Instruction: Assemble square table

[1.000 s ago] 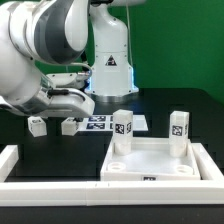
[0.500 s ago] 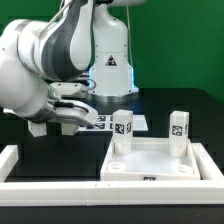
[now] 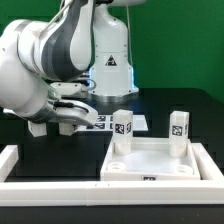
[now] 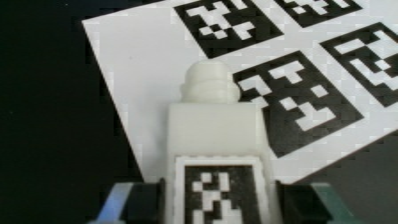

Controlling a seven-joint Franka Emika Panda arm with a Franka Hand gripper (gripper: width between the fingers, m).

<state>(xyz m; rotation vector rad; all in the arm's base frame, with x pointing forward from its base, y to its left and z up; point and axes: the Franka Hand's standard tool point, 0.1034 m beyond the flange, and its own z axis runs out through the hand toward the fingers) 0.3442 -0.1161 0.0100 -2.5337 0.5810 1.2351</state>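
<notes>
The square table's white panel [image 3: 155, 162] lies at the exterior view's right, with two tagged legs [image 3: 122, 128] [image 3: 178, 128] standing upright in its far corner sockets. In the wrist view a third white leg [image 4: 214, 130] with a black-white tag lies lengthwise between my gripper's [image 4: 217, 206] fingers [image 4: 128, 205], over the marker board [image 4: 143, 70]. The pads sit against both of its sides with no gap showing. In the exterior view the gripper [image 3: 68, 122] is low at the table, mostly hidden by the arm. A fourth leg [image 3: 38, 127] lies to its left.
A white border rail [image 3: 60, 192] runs along the front and the exterior view's left. The marker board [image 3: 100, 122] lies before the robot base [image 3: 108, 70]. The bulky arm covers the upper left of the view.
Since one second ago the arm swung down and toward the exterior view's right over the loose legs. The leg between the fingers has shifted slightly in the last half second.
</notes>
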